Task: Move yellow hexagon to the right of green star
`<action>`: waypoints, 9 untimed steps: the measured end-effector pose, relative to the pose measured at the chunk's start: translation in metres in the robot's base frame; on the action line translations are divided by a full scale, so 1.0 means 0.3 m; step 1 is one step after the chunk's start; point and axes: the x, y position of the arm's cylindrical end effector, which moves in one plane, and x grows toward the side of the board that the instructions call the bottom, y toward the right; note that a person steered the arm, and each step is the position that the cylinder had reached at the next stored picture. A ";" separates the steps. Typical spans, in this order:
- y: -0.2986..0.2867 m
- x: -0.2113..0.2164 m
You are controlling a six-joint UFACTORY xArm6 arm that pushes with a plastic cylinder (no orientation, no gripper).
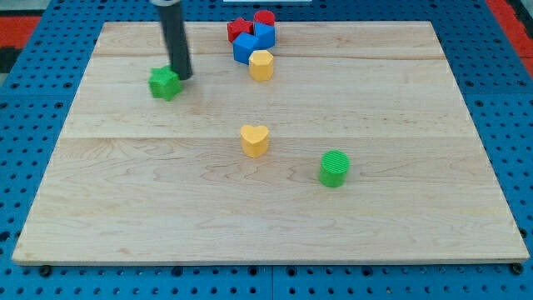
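My tip: my tip [182, 77], the blunt end of a smooth dark rod, has no jaws to open or close; it grips nothing.
Green star: green star [165, 83] touches my tip on the view's left side.
Yellow hexagon: yellow hexagon [261, 64], matte and faceted, sits well to my tip's right, touching a blue block [246, 47].
Board: pale grained wooden board [150, 200].

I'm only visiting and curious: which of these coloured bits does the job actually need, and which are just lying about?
Needed:
yellow hexagon
green star
my tip, just right of the star

Lying about:
yellow heart
green cylinder
two blue blocks
red cylinder
red block
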 end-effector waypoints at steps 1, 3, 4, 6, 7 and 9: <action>-0.134 0.065; 0.179 0.215; 0.526 0.311; 0.914 -0.013; 0.815 -0.160; 0.453 -0.138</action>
